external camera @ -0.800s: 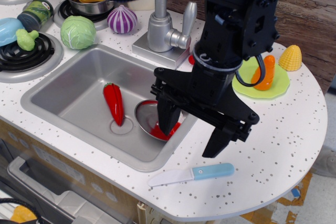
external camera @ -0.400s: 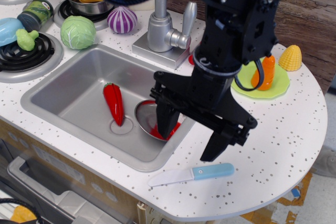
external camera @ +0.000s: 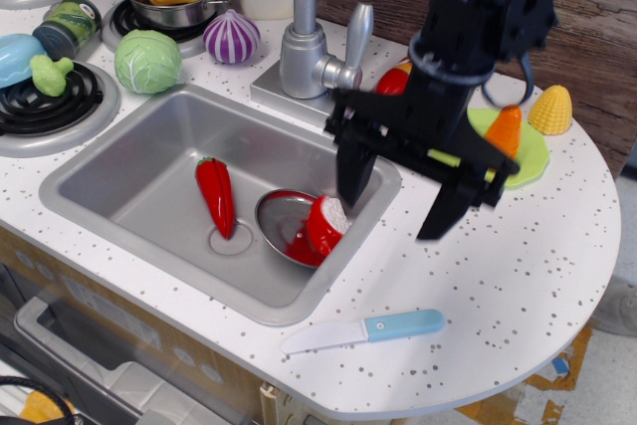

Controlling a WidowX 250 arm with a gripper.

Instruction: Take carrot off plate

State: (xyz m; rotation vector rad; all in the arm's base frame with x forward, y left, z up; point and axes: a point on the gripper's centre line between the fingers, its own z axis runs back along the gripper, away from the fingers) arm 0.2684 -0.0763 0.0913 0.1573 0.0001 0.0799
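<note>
Our end effector (external camera: 398,189) hangs spread and empty beside the plate (external camera: 532,158). We judge nothing done: the carrot (external camera: 505,130) sits there, ungrasped.

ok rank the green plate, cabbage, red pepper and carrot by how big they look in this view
1. plate, though the arm hides part
2. cabbage
3. red pepper, close to the cabbage in length but much slimmer
4. carrot, partly hidden
</note>
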